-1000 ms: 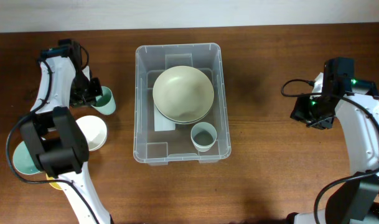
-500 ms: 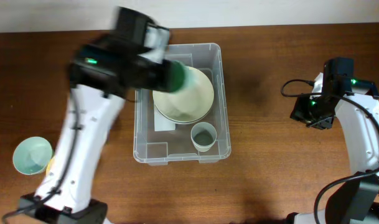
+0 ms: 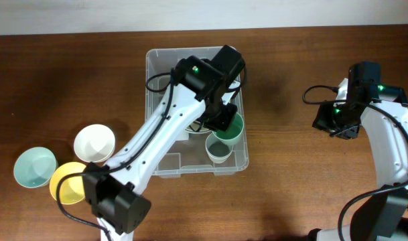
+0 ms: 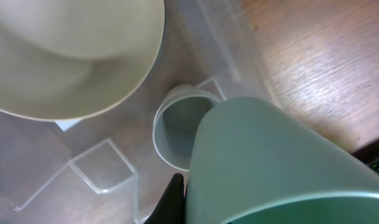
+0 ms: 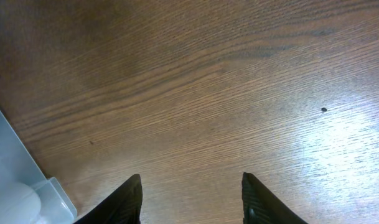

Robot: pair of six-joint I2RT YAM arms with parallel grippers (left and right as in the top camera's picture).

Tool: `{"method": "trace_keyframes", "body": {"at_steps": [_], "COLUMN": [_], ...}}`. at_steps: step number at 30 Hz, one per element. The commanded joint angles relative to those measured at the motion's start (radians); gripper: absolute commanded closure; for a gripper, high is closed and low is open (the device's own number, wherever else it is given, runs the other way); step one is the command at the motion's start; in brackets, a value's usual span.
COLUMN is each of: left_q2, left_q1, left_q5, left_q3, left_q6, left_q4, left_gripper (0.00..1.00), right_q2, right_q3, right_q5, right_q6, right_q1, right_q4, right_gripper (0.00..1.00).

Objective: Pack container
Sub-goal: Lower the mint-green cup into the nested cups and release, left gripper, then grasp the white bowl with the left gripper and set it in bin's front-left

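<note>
my left gripper (image 3: 221, 119) clamps green cup (image 3: 231, 131) | moved from table into container (image 3: 150, 100) (over grey cup (image 3: 218, 150)) | my right gripper (image 5: 190, 179) part open

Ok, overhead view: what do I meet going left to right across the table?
Teal bowl → yellow bowl → white bowl → container → right arm.
</note>
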State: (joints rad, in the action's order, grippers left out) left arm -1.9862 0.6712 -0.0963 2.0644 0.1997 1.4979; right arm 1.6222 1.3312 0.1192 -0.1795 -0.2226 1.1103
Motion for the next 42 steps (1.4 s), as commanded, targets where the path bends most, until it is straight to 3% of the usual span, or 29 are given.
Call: {"method": "trace_keyframes", "body": {"at_steps": [1, 15, 16, 17, 18, 19, 22, 24, 25, 28, 31, 35, 39, 42], "left_q2": [-0.019, -0.063, -0.063, -0.063, -0.063, -0.063, -0.060, -0.035, 0.016, 0.138, 0.269, 0.313, 0.299, 0.262], "left_q1": [-0.003, -0.002, -0.002, -0.002, -0.002, -0.002, -0.005, -0.029, -0.073, -0.198, -0.380, -0.557, -0.718, -0.780], "left_q5": [0.030, 0.070, 0.070, 0.071, 0.071, 0.071, 0.130, 0.239, 0.312, 0.363, 0.363, 0.363, 0.241, 0.190], "left_q3": [-0.002, -0.002, -0.002, -0.002, -0.002, -0.002, -0.001, 0.000, 0.000, -0.001, -0.002, -0.037, -0.226, -0.384], "left_q6": [0.043, 0.080, 0.080, 0.080, 0.080, 0.080, 0.081, 0.148, 0.207, 0.277, 0.305, 0.304, 0.197, 0.184], "left_q4": [0.023, 0.082, 0.082, 0.082, 0.085, 0.085, 0.089, 0.110, 0.128, 0.114, 0.093, 0.100, -0.045, -0.153], "left_gripper": [0.99, 0.97, 0.90, 0.64, 0.20, 0.16, 0.13, 0.13, 0.07, 0.05, 0.01, 0.01, 0.01, 0.01], "right_q2": [-0.006, -0.006, -0.006, -0.006, -0.006, -0.006, -0.006, -0.006, -0.006, -0.006, -0.006, -0.006, -0.006, -0.006], "right_q3": [-0.002, -0.002, -0.002, -0.002, -0.002, -0.002, -0.002, -0.002, -0.002, -0.002, -0.002, -0.002, -0.002, -0.002], "right_q5": [0.005, 0.005, 0.005, 0.005, 0.005, 0.005, 0.005, 0.005, 0.005, 0.005, 0.005, 0.005, 0.005, 0.005], "right_q6": [0.007, 0.007, 0.007, 0.007, 0.007, 0.007, 0.008, 0.008, 0.008, 0.008, 0.007, 0.007, 0.007, 0.007], "right_q1": [0.005, 0.005, 0.005, 0.005, 0.005, 0.005, 0.005, 0.005, 0.005, 0.005, 0.005, 0.006, 0.006, 0.006], "right_q4": [0.001, 0.001, 0.001, 0.001, 0.001, 0.001, 0.001, 0.001, 0.001, 0.000, 0.000, 0.000, 0.000, 0.002], "right_gripper": [0.53, 0.53, 0.53, 0.53, 0.53, 0.53, 0.53, 0.53, 0.53, 0.53, 0.53, 0.53, 0.53, 0.53]}}
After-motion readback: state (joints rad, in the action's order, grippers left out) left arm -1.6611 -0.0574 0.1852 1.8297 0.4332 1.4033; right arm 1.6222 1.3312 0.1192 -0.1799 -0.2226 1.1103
